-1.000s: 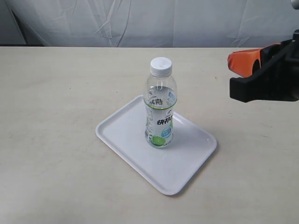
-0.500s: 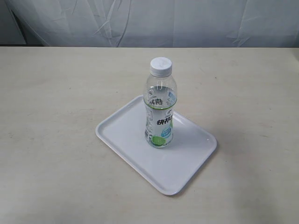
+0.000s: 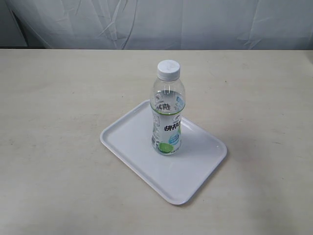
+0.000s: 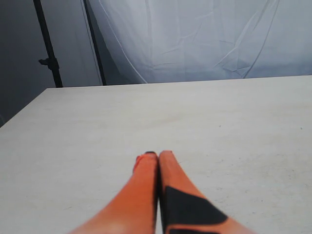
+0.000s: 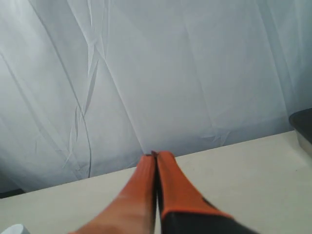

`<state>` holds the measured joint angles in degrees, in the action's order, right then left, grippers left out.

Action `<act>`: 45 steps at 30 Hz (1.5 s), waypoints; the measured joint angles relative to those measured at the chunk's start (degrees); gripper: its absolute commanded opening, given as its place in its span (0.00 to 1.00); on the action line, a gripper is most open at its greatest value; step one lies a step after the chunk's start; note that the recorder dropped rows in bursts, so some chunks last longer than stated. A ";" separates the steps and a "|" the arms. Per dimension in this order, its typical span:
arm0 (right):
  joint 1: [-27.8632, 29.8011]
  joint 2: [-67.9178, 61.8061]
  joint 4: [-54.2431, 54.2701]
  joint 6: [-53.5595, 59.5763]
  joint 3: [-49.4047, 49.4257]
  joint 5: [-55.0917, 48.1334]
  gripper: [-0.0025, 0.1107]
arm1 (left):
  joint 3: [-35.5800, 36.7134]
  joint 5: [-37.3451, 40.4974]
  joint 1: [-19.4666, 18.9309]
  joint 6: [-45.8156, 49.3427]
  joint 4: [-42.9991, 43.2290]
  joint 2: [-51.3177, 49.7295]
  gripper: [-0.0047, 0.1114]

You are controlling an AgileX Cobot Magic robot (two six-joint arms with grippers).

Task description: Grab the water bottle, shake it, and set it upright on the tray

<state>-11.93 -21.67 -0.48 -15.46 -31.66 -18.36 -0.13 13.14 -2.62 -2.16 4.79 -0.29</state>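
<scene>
The water bottle [image 3: 167, 111], clear with a white cap and a green and light-blue label, stands upright on the white tray [image 3: 132, 137] in the middle of the table in the exterior view. Neither arm shows in that view. My left gripper [image 4: 157, 155] is shut, its orange fingers pressed together above bare tabletop, holding nothing. My right gripper [image 5: 156, 155] is shut too and empty, pointing toward the backdrop. A white rounded thing at the lower corner of the right wrist view may be the bottle's cap [image 5: 12, 229].
A pale cloth backdrop [image 3: 161, 22] hangs behind the table's far edge. A black stand pole [image 4: 46, 44] rises beyond the table corner in the left wrist view. A dark object [image 5: 303, 122] sits at the edge of the right wrist view.
The right gripper, seen one second ago at the right edge of the exterior view, has withdrawn out of that view. Bottle and tray have not moved.
</scene>
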 measured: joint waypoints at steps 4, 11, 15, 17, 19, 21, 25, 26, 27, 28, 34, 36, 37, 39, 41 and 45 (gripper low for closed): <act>3.81 5.46 0.00 -0.11 3.59 0.00 0.04 | 0.00 0.00 0.00 0.00 0.00 0.00 0.04; 10.11 15.76 -2.01 -0.11 15.38 -0.70 0.04 | 0.00 0.00 0.00 0.00 0.00 0.00 0.04; 12.31 20.08 -3.40 -0.11 21.04 -2.44 0.04 | 0.00 0.00 0.00 0.00 0.00 0.00 0.04; 13.15 21.18 -3.55 -0.11 23.33 -2.57 0.04 | 0.00 0.00 0.00 0.00 0.00 0.00 0.04; 13.79 21.29 -3.67 -0.11 24.97 -2.92 0.04 | 0.00 0.00 0.00 0.00 0.00 0.00 0.04; 14.24 21.29 -3.77 -0.11 26.32 -3.19 0.04 | 0.00 0.00 0.00 0.00 0.00 0.00 0.04; 14.49 21.29 -4.29 -0.11 29.11 -3.43 0.04 | 0.00 0.00 0.00 0.00 0.00 0.00 0.04; 14.49 21.29 -4.82 -0.11 30.24 -3.43 0.04 | 0.00 0.00 0.00 0.00 0.00 0.00 0.04; 14.49 21.29 -4.97 -0.11 30.83 -3.59 0.04 | 0.00 0.00 0.00 0.00 0.00 0.00 0.04; 14.49 21.29 -5.36 -0.11 31.38 -3.60 0.04 | 0.00 0.00 0.00 0.00 0.00 0.00 0.04; 14.49 21.29 -5.48 -0.11 31.36 -3.48 0.04 | 0.00 0.00 0.00 0.00 0.00 0.00 0.04; 14.49 21.29 -5.48 -0.11 31.36 -3.48 0.04 | 0.00 0.00 0.00 0.00 0.00 0.00 0.04; 14.49 21.29 -5.48 -0.11 31.36 -3.48 0.04 | 0.00 0.00 0.00 0.00 0.00 0.00 0.04; 14.49 21.29 -5.48 -0.11 31.36 -3.48 0.04 | 0.00 0.00 0.00 0.00 0.00 0.00 0.04; 14.49 21.29 -5.48 -0.11 31.36 -3.48 0.04 | 0.00 0.00 0.00 0.00 0.00 0.00 0.04; 14.49 21.29 -5.48 -0.11 31.36 -3.48 0.04 | 0.00 0.00 0.00 0.00 0.00 0.00 0.04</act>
<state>2.56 -0.38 -5.96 -15.57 -0.30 -21.85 -0.13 13.14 -2.62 -2.16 4.79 -0.29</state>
